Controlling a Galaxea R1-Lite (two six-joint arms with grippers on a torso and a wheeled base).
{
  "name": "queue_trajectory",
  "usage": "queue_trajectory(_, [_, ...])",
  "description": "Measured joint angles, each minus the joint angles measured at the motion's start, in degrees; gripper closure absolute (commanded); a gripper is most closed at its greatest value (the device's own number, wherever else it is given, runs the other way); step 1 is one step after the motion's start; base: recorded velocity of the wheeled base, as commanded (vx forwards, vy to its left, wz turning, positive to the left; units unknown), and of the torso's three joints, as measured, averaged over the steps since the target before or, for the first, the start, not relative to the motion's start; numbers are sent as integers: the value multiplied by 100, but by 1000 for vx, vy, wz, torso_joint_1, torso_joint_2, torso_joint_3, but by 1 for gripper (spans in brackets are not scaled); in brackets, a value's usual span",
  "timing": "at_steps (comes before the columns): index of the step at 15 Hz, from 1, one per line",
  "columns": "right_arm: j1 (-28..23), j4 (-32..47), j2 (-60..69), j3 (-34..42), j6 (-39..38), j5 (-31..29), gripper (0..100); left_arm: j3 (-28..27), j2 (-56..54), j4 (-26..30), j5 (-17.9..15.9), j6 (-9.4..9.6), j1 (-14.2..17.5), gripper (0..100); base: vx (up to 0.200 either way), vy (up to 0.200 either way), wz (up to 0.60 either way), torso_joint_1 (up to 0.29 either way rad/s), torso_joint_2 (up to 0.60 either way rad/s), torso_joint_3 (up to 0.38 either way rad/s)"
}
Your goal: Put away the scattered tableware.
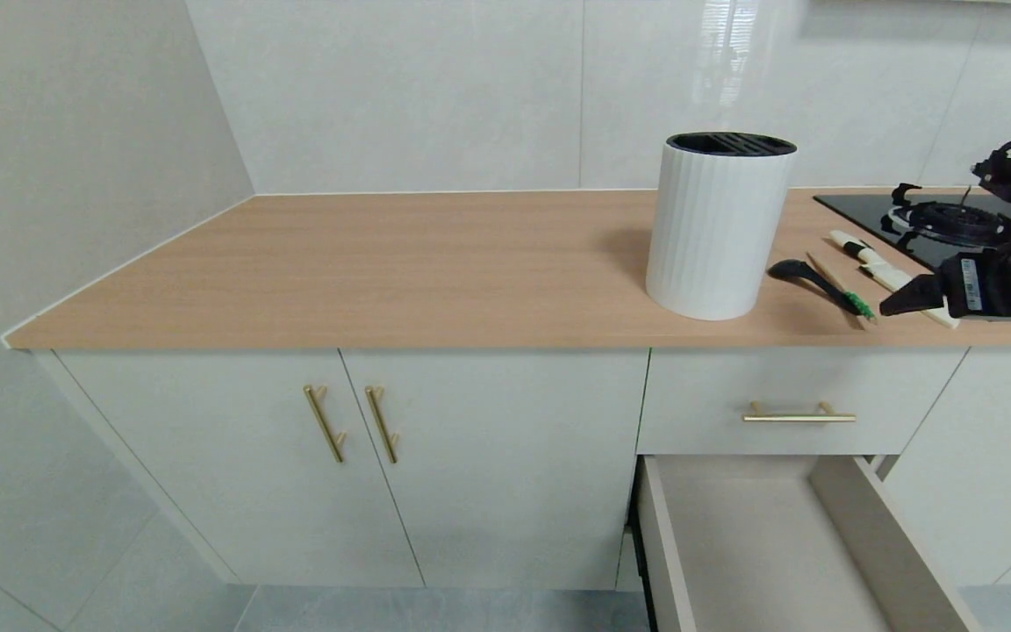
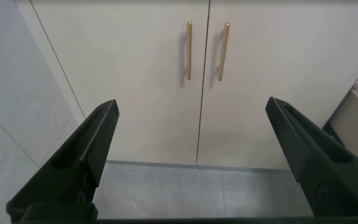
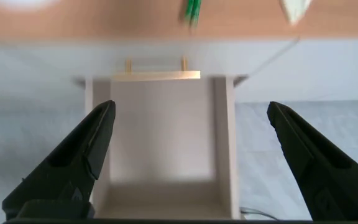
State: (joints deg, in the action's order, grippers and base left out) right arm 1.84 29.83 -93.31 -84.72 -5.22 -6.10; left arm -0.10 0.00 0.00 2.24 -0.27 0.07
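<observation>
- Bench (image 1: 400, 263): wooden top, with all the loose tableware lying at its right end, between the holder and the hob (image 1: 935, 224).
- Open drawer (image 1: 751, 544): pulled out below the bench, under the tableware; nothing visible inside.
- Holder (image 1: 716, 237): white, ribbed, upright, with a black slotted top; just left of the tableware and apart from it.
- Right tool (image 1: 900, 303): fingers spread wide, holding nothing. It hangs at the bench's front edge, just beside the near end of the white-handled utensil (image 1: 874, 263).
- Left tool (image 2: 190, 106): fingers apart and empty, held low and facing the cabinet doors (image 2: 260, 93).
- Black spoon (image 1: 799, 274), chopsticks (image 1: 843, 291) and the white-handled utensil lie flat and close together. The green-tipped chopstick ends are near the front edge.
- Judgement: no piece is stowed yet, and the first pick is pending.
- Risk: the chopsticks are thin and lie flat, so a shallow pinch could skid them off the edge.
- Risk: with the pieces so close, wide fingers could knock a neighbour while closing on one piece.
- Risk: if the holder is the target, its narrow slots mean a tilted piece could jam or tip out.
</observation>
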Motion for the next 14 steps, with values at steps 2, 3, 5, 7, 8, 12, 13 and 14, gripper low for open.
queue_trajectory(2, [37,5,-457,-372,-471,-17,0,0,0,0,2,-2,0,0,0,0,0,0,0,0])
queue_trajectory(3, [57,-6,-625,-483,-556,-26,0,0,0,0,2,0,0,0,0,0,0,0,0,0])
queue_trajectory(5, [74,-30,-895,-647,-723,-35,0,0,0,0,2,0,0,0,0,0,0,0,0,0])
queue_trajectory(7, [96,-44,-1113,-778,-866,-180,0,0,0,0,2,0,0,0,0,0,0,0,0,0])
queue_trajectory(8, [100,-121,-1207,-811,-879,-293,0,0,0,0,2,-2,0,0,0,0,0,0,0,0])
queue_trajectory(12, [94,-462,-1458,-847,-972,-367,0,0,0,0,2,-2,0,0,0,0,0,0,0,0])
queue_trajectory(13, [90,-507,-1509,-855,-994,-367,0,0,0,0,2,-5,0,0,0,0,0,0,0,0])
queue_trajectory(14, [80,-532,-1548,-858,-1000,-367,0,0,0,0,0,-2,0,0,0,0,0,0,0,0])
